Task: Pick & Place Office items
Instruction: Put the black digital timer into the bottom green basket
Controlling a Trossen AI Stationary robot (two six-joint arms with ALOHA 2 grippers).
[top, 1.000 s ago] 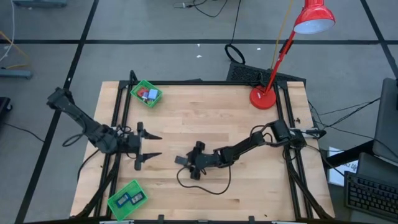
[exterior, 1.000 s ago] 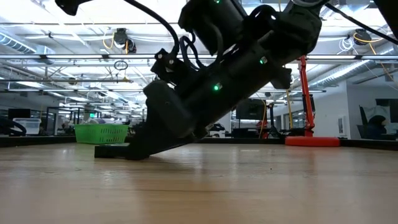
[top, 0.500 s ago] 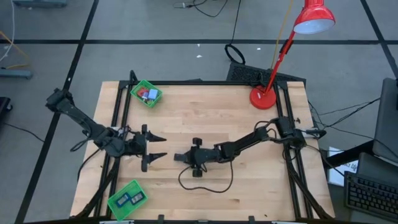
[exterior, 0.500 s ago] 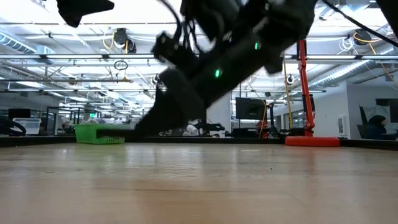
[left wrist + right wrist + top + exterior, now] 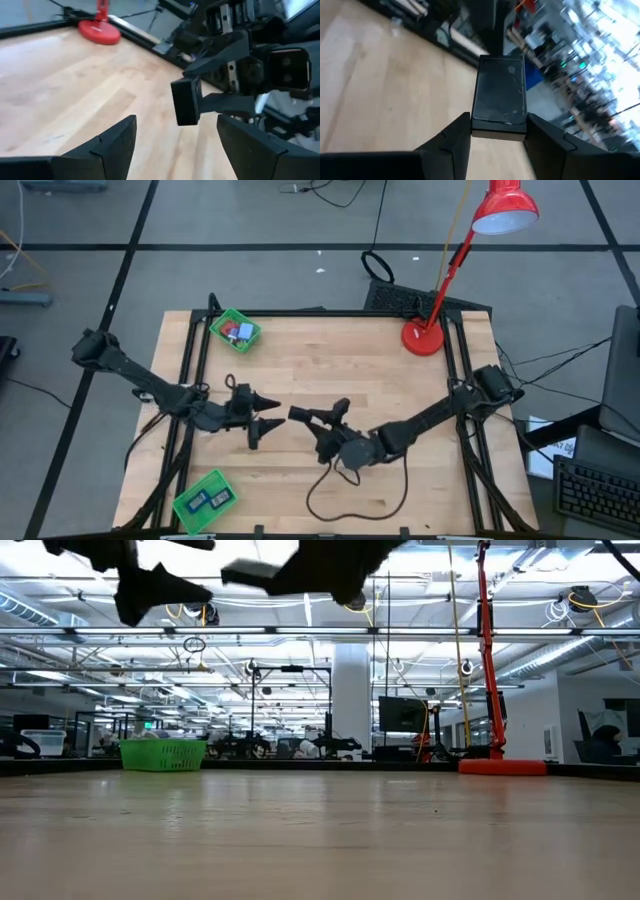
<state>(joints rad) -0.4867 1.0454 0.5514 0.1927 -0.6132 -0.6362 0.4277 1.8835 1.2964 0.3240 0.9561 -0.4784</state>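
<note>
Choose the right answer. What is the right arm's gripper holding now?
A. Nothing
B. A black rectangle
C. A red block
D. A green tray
B: the right wrist view shows a black rectangle clamped in the right gripper, and the left wrist view shows the same piece held clear of the table, facing the open left gripper.

Left fingers (image 5: pixel 120 142) spread wide — beyond them the right gripper (image 5: pixel 200 95) pinches a black rectangle (image 5: pixel 185 101).

Left gripper (image 5: pixel 268 416) faces right gripper (image 5: pixel 305 416) mid-table; rectangle (image 5: pixel 499 95) between right fingers (image 5: pixel 451 137); trays (image 5: pixel 235 330) left
</note>
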